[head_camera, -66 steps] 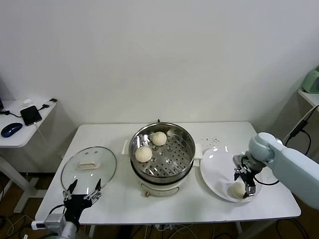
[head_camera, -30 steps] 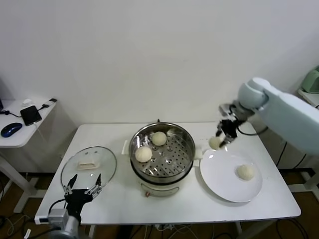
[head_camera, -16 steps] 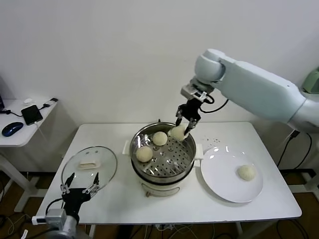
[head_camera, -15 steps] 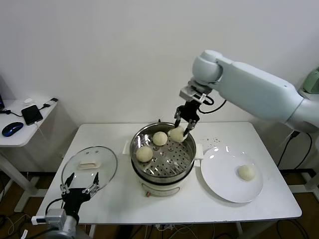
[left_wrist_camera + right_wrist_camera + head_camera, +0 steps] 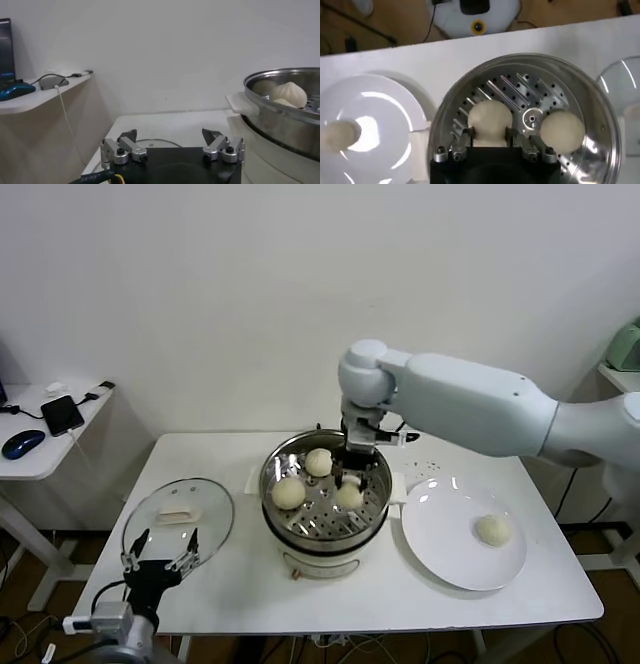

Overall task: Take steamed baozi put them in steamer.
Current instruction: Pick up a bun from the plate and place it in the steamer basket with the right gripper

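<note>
Head view: right gripper point(image 5: 349, 481) was down inside steamer point(image 5: 372, 465) at table centre, clamped on third baozi point(image 5: 348, 495) at tray level. One baozi point(image 5: 493, 529) left on plate point(image 5: 440, 529), right edge. Next likely: release, lift clear, fetch last. Left gripper point(image 5: 172, 146) idle, spread wide, near front-left corner. No readable labels.

The right gripper point(image 5: 349, 480) hides part of the baozi point(image 5: 349, 496) it grips.
</note>
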Available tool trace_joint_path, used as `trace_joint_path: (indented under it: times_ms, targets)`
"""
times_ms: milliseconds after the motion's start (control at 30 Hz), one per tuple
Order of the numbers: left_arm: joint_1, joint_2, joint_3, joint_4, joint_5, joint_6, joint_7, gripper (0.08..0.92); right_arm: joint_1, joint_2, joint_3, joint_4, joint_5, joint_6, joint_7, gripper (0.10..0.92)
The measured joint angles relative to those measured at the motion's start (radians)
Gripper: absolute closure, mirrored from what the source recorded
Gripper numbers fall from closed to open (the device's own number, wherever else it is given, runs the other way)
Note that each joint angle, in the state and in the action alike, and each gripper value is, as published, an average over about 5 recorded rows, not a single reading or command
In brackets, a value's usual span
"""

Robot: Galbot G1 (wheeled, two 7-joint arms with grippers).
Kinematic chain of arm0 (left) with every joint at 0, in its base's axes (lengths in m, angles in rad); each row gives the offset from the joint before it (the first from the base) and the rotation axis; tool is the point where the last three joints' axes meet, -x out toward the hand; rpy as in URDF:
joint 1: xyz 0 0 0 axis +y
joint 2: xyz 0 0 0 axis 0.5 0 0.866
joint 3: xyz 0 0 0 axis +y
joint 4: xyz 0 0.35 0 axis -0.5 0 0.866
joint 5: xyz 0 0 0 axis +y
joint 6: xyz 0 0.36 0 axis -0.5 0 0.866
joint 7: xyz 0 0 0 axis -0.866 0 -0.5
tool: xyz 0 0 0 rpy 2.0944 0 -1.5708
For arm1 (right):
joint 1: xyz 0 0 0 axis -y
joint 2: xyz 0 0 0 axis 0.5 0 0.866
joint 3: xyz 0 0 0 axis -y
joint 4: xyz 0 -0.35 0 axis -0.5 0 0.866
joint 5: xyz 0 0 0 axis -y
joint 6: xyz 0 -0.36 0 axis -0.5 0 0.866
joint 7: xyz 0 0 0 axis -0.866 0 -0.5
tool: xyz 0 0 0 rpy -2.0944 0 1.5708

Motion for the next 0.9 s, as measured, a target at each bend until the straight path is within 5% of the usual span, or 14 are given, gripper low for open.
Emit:
trace_joint_path:
  times_ms: [533,900]
  targets:
    - [-0.002,0.0,0.003,0.001,0.001,0.0,-0.001,0.177,-0.064,0.04,-0.013,0.033,-0.066,0.023,0.056,0.563]
    - [0.013,0.0,0.001,-0.015,0.002,0.0,-0.002,0.177,-0.053,0.009,0.009,0.071,-0.042,-0.101,0.065,0.299]
